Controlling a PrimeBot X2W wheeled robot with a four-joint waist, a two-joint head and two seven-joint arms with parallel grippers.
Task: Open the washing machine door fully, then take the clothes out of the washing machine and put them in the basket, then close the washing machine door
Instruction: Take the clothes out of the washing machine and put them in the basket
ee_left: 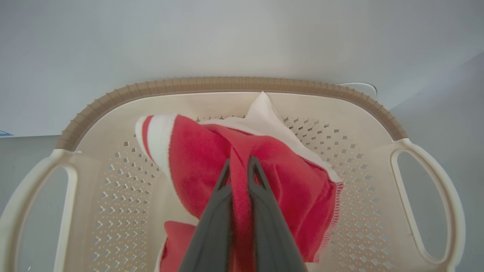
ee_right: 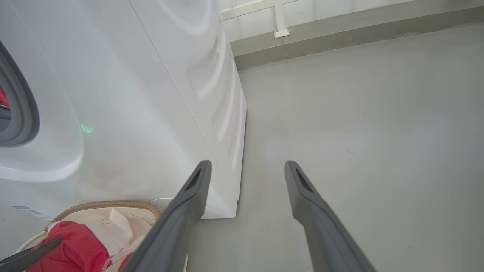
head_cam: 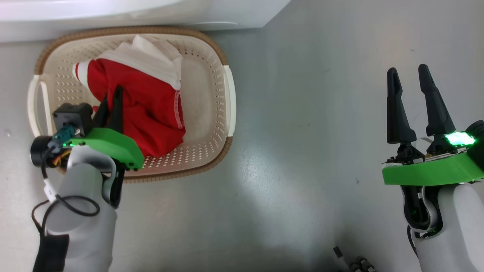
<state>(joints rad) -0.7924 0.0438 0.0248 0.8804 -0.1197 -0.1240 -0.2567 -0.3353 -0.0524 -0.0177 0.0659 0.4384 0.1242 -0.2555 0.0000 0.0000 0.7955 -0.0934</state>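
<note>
The cream basket (head_cam: pixel 206 83) stands on the floor against the white washing machine (head_cam: pixel 132 15). Red clothes (head_cam: pixel 151 98) with white trim lie bunched inside it. My left gripper (head_cam: pixel 111 94) reaches into the basket from its near side, shut on a fold of the red clothes (ee_left: pixel 196 151); in the left wrist view red fabric is pinched between the two fingers of this gripper (ee_left: pixel 239 162). My right gripper (head_cam: pixel 408 71) hangs open over bare floor far to the right, holding nothing. The right wrist view shows the machine's front (ee_right: pixel 151 94), its grey gasket (ee_right: pixel 20 109) with a sliver of red behind it, and the basket (ee_right: pixel 109 205). The washing machine door is out of view.
Grey floor (head_cam: pixel 302 132) stretches between the basket and my right arm. A wall base with a white bracket (ee_right: pixel 280 33) runs behind the machine. Some dark cable ends (head_cam: pixel 353 262) lie at the bottom edge of the head view.
</note>
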